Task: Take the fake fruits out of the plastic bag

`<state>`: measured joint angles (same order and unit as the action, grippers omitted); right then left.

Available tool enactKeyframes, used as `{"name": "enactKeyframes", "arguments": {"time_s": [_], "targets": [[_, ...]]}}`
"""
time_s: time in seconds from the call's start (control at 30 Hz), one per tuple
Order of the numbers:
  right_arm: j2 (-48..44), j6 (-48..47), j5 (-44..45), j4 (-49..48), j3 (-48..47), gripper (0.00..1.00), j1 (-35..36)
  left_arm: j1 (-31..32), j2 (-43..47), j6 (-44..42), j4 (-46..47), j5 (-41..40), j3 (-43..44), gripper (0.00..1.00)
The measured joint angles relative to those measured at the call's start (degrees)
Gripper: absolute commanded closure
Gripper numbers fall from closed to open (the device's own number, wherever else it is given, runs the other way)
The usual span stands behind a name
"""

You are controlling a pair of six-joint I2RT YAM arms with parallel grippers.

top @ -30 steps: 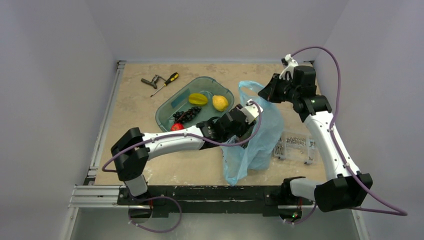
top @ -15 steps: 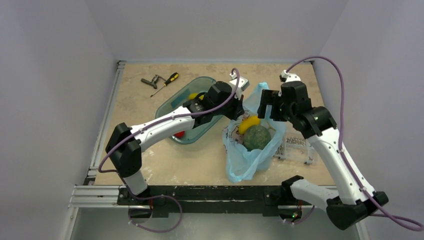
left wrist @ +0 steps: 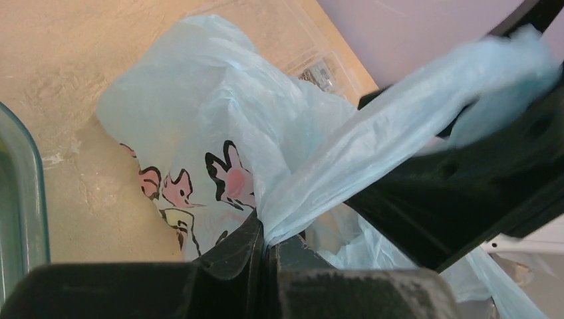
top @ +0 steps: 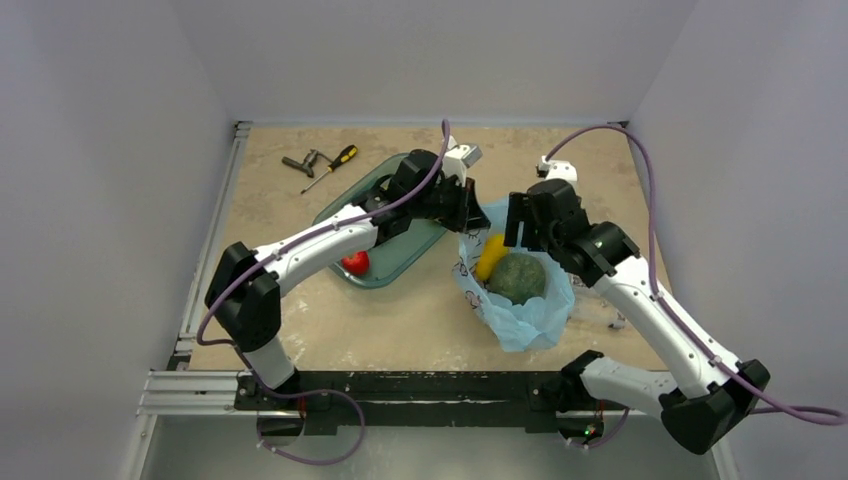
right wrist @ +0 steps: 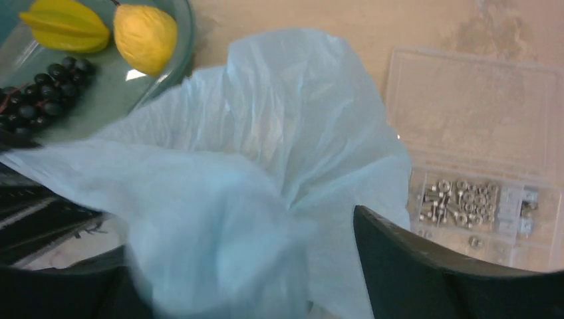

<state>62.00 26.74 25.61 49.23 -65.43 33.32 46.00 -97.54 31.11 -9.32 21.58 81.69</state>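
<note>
Beige tabletop [top: 400,335]. Light-blue crinkly plastic bag [top: 530,322] containing large dull-green rough fruit [top: 517,277] and smooth yellow mango-like fruit [top: 489,256]. Left gripper [left wrist: 266,242] pinched on bag rim; right gripper [right wrist: 239,279] spread wide at mouth. Best: rim taut, straight descent onto green fruit.

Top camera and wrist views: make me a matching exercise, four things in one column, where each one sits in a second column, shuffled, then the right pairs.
Things
1. green fruit
2. black grapes
3. screwdriver
4. screws

Places
A. in the clear box
B. lying on the table, beyond the tray
C. inside the plastic bag
D. in the teal tray

Pairs: 1-C, 2-D, 3-B, 4-A
</note>
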Motion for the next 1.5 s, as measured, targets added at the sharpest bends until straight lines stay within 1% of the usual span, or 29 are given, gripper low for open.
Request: {"name": "enactKeyframes", "arguments": {"time_s": [0.07, 0.1, 0.13, 0.2, 0.27, 0.3, 0.33, 0.37, 0.4, 0.43, 0.5, 0.57, 0.6, 0.67, 0.77, 0.87, 0.93, 1.03, 1.07, 1.13, 1.17, 1.2, 1.23, 1.27, 1.3, 1.33, 1.43, 1.5], "targets": [[0.31, -1.44, -3.72, -4.22, -0.44, 0.73, -3.28, -0.83, 0.2, 0.2, 2.54, 2.51, -1.86, 1.0], [0.81, -1.68, -6.43, -6.47, -1.03, 0.83, -6.19, -1.05, 0.42, 0.28, 4.55, 3.8, -3.34, 1.0], [1.62, -1.75, -8.87, -8.37, -1.79, 0.91, -9.2, -1.14, 0.68, 0.39, 6.51, 4.87, -4.96, 1.0], [5.07, -1.57, -15.39, -11.87, -5.07, 1.0, -17.16, -1.14, 1.2, 0.44, 10.86, 6.82, -8.85, 1.0], [10.97, -1.6, -23.21, -13.2, -10.51, 1.0, -24.2, -0.9, 1.29, 0.35, 13.79, 7.67, -11.39, 1.0], [13.92, -1.92, -26.6, -13.03, -13.4, 0.96, -26.27, -0.83, 1.29, 0.33, 14.97, 7.87, -12.24, 1.0], [17.7, -2.51, -30.8, -12.28, -16.96, 0.87, -28.17, -0.85, 1.29, 0.28, 16.15, 7.93, -12.85, 1.0], [20.74, -3.19, -33.75, -11.82, -19.47, 0.76, -29.33, -0.94, 1.29, 0.24, 17.2, 7.98, -13.05, 1.0], [23.41, -4.31, -35.43, -11.04, -21.29, 0.63, -30.05, -1.07, 1.29, 0.26, 17.88, 8.26, -13.05, 1.0], [25.16, -5.49, -35.69, -9.94, -22.12, 0.49, -30.47, -1.33, 1.29, 0.39, 18.6, 8.7, -13.05, 1.0], [25.94, -7.54, -33.59, -6.03, -22.18, 0.27, -30.6, -1.73, 1.29, 0.94, 19.5, 9.55, -13.07, 1.0], [24.26, -9.07, -30.82, -2.73, -22.16, 0.14, -30.53, -2.1, 1.29, 1.53, 20.02, 10.16, -13.07, 1.0], [22.56, -10.01, -29.46, -1.38, -22.12, 0.1, -30.42, -2.27, 1.29, 1.99, 20.13, 10.34, -13.07, 1.0], [17.38, -11.23, -27.47, 1.11, -22.05, 0.05, -30.34, -2.51, 1.29, 2.62, 20.2, 10.64, -13.07, 1.0], [8.13, -12.33, -25.79, 3.56, -22.05, 0.01, -30.1, -2.56, 1.29, 3.56, 20.31, 10.93, -13.07, 1.0], [0.83, -12.92, -24.83, 4.46, -20.9, 0.01, -29.29, -2.64, 1.29, 4.31, 20.31, 11.06, -13.07, 1.0], [-2.99, -13.42, -24.59, 4.68, -18.12, 0.01, -28.26, -2.75, 1.29, 4.66, 20.31, 11.13, -13.07, 1.0], [-5.33, -13.94, -23.02, 5.11, -12.96, 0.02, -25.07, -2.86, 1.29, 5.25, 20.31, 11.26, -13.03, 1.0], [-4.81, -13.88, -21.46, 5.07, -11.67, 0.04, -23.43, -2.86, 1.27, 5.31, 20.31, 11.28, -13.0, 1.0], [-1.97, -13.68, -15.58, 4.57, -8.96, 0.06, -18.01, -2.86, 1.16, 5.33, 20.28, 11.52, -12.9, 1.0], [-0.2, -13.7, -13.09, 4.0, -8.07, 0.08, -15.56, -2.86, 1.03, 5.35, 20.24, 11.76, -12.72, 1.0], [2.27, -13.73, -10.95, 2.93, -7.28, 0.12, -13.44, -2.89, 0.9, 5.38, 20.24, 12.02, -12.57, 1.0], [4.7, -13.77, -8.96, 1.79, -6.6, 0.23, -11.89, -2.93, 0.7, 5.4, 20.2, 12.5, -12.31, 1.0], [6.88, -13.75, -6.93, 0.87, -6.1, 0.4, -10.88, -3.02, 0.37, 5.4, 20.11, 12.96, -11.85, 1.0], [8.44, -13.79, -5.44, 0.15, -5.77, 0.85, -10.4, -3.19, -0.04, 5.38, 20.0, 13.49, -11.32, 1.0], [10.05, -13.22, -3.54, -0.7, -5.57, 1.0, -10.34, -3.45, -0.44, 5.38, 19.93, 13.94, -10.88, 1.0], [11.47, -11.06, -0.7, -2.97, -5.42, 1.0, -13.16, -4.76, -1.18, 5.11, 18.73, 14.84, -10.16, 1.0], [10.71, -9.73, -1.44, -5.62, -5.31, 1.0, -18.84, -6.12, -1.36, 4.52, 16.94, 14.97, -9.84, 1.0]]}}
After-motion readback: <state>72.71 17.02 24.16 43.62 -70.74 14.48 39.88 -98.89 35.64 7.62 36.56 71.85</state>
